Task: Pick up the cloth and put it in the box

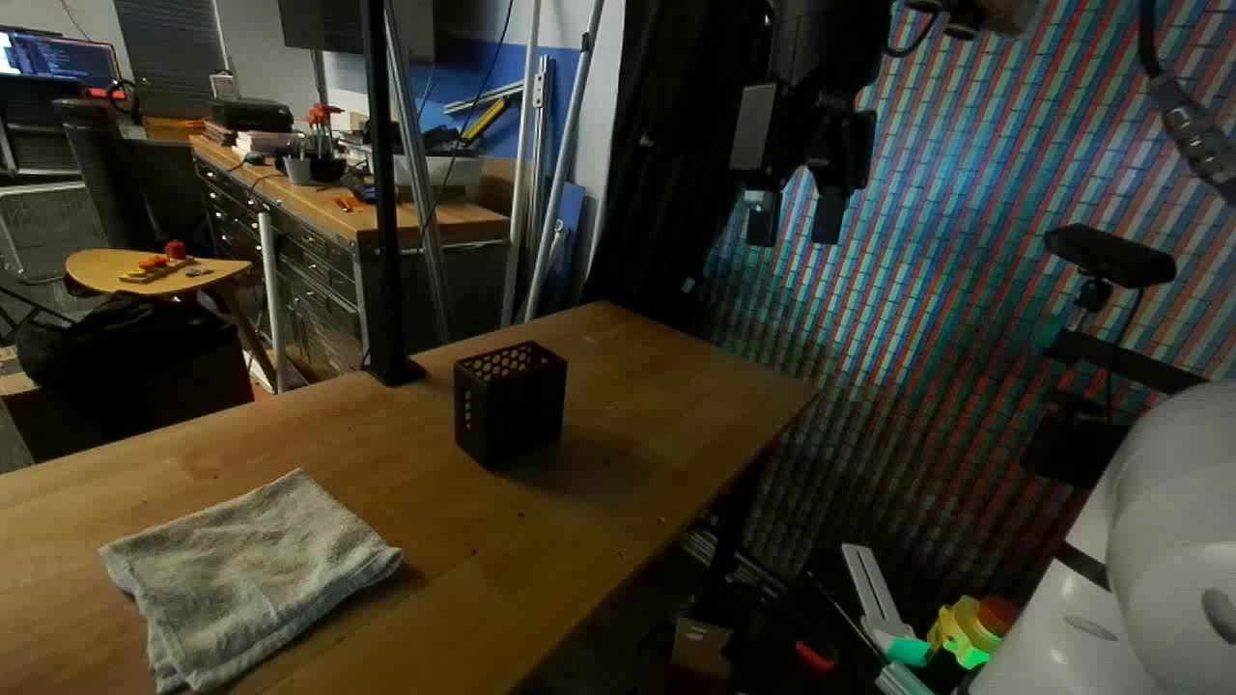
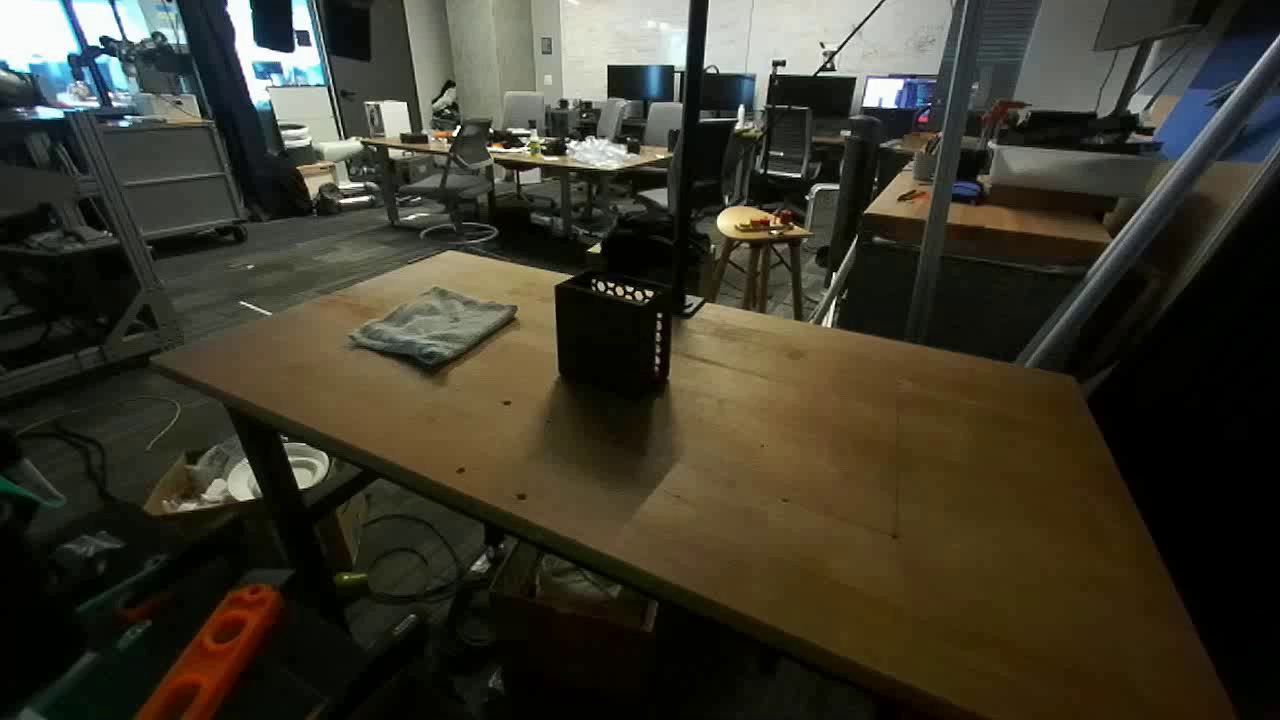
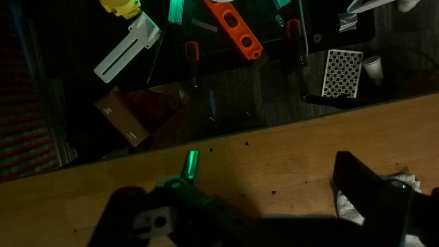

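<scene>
Gaping wide in midair, the claw (image 1: 794,230)

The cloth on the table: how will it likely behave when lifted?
The cloth will probably droop, being wrinkled, soft-looking fabric. Doubled edges suggest folded layers, so a shallow pinch may unfold it. Its fuzzy surface likely resists slipping.

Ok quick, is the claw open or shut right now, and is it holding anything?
Claw: open, holding nothing; the cloth lies on the table.
</scene>
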Tool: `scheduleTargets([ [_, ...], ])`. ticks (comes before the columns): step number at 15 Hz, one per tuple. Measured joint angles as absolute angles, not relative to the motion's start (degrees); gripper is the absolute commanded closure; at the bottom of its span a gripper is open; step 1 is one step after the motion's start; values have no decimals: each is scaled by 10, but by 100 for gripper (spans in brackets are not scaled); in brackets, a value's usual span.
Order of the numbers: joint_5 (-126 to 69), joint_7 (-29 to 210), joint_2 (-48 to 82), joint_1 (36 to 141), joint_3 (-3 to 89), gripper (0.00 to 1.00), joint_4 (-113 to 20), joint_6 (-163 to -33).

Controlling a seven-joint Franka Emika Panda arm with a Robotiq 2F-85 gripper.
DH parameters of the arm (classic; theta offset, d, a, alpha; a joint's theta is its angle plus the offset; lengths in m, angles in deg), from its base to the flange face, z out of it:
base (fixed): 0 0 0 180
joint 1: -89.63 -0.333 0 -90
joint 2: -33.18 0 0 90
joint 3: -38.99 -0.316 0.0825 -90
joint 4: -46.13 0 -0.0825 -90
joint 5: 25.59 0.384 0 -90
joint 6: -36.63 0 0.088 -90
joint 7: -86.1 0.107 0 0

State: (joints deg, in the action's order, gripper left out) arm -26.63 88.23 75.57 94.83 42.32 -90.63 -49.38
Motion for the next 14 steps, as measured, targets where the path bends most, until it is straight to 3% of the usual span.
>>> scheduleTargets([
  [14, -266, 882, 759, 948, 423, 0, -898, -494],
])
